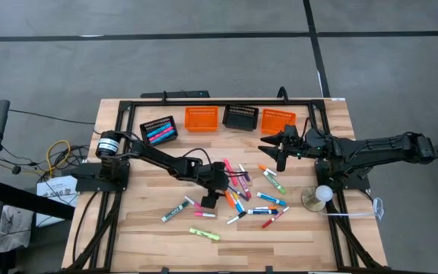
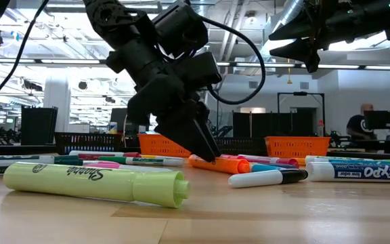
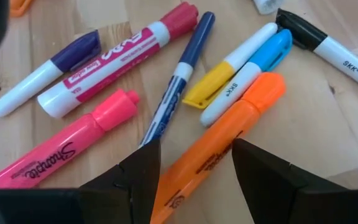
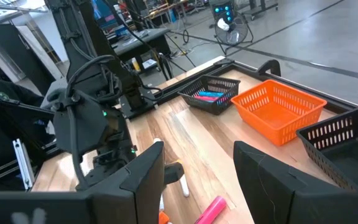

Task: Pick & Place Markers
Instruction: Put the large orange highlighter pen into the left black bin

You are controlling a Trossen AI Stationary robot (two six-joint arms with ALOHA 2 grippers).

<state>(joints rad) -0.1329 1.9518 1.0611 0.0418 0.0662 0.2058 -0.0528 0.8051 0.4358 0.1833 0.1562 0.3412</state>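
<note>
At the table's centre, the left gripper (image 1: 210, 199) is down among the markers (image 1: 242, 194); its fingers (image 3: 135, 180) stand spread with an orange marker (image 3: 219, 152) lying lengthwise between them, not yet pinched; a gap shows on each side of the barrel, so I judge this the moment before closing. In the low view the tips (image 2: 205, 146) reach the tabletop, which suits a grasp on a barrel lying flat.

Beside the orange marker lies a pink highlighter (image 3: 61, 155), just beyond one finger; a thin blue pen (image 3: 179, 78) and a yellow-capped one (image 3: 225, 71) lie close past the tips. The crowding is the risk; closing may catch the pink one's cap or nudge the blue pen.

The rest are scattered to both sides of the pile's centre, with a yellow-green highlighter (image 1: 204, 234) alone at 6 o'clock near the table's (image 1: 128, 228) front edge. Four baskets line the far edge at 12 o'clock: a black basket (image 1: 159, 131) already holding pink and blue markers, an orange basket (image 1: 201, 118), a second black one (image 1: 241, 117), and a second orange one (image 1: 277, 120); they look to be the destinations.

The right gripper (image 1: 281, 149) hangs well above the table at about 2 o'clock from the pile, fingers (image 4: 145, 174) spread and empty, facing the baskets; it seems to wait clear of the left arm's work.
</note>
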